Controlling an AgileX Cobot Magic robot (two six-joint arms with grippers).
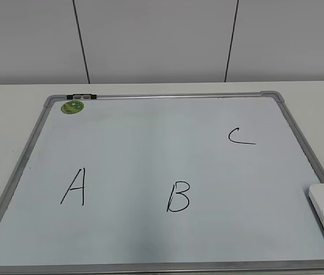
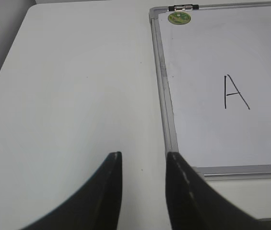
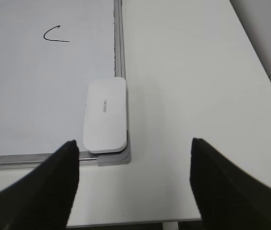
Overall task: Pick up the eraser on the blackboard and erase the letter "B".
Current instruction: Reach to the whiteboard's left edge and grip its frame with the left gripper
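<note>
Lying ahead of right hand (image 3: 134,146), eraser (image 3: 105,115)

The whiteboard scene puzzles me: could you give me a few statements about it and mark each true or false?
1. The eraser lies at the board's near right corner. True.
2. The right claw is gripping the eraser. False: it is open and holds nothing; the eraser lies beyond its fingers.
3. The B is fully drawn, with no sign of wiping. True.
4. The green magnet sits beside the C. False: it is in the far left corner, far from the C.
5. The left claw hangs over the B. False: it is near the board's near left corner, partly over bare table.
</note>
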